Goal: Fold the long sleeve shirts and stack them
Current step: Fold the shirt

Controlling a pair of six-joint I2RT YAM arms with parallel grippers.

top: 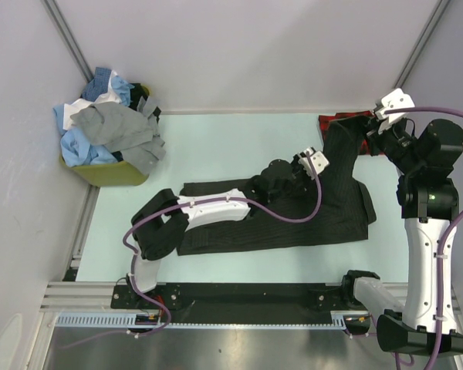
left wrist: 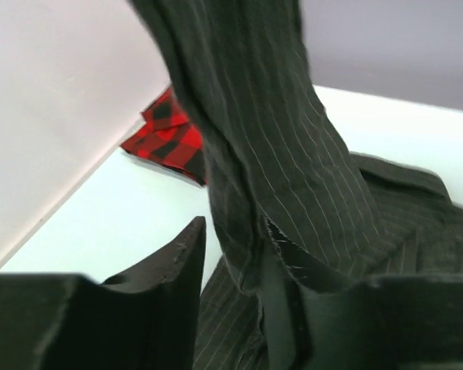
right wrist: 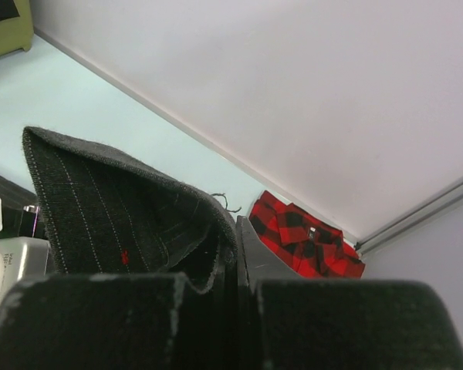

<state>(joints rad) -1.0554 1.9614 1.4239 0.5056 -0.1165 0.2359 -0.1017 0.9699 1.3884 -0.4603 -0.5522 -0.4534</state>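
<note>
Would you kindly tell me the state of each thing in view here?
pinstripe shirt: spread flat, one sleeve lifted.
plaid shirt: lying at the far right corner.
loose shirts: heaped unfolded in the bin.
right gripper: jaws shut on the sleeve's end.
left gripper: jaws around the sleeve, grip unclear.

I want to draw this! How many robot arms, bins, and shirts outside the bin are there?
Robot arms: 2 (left arm, right arm)
Bins: 1 (green bin)
Shirts outside the bin: 2 (dark pinstriped shirt, red plaid shirt)
Total: 5
</note>
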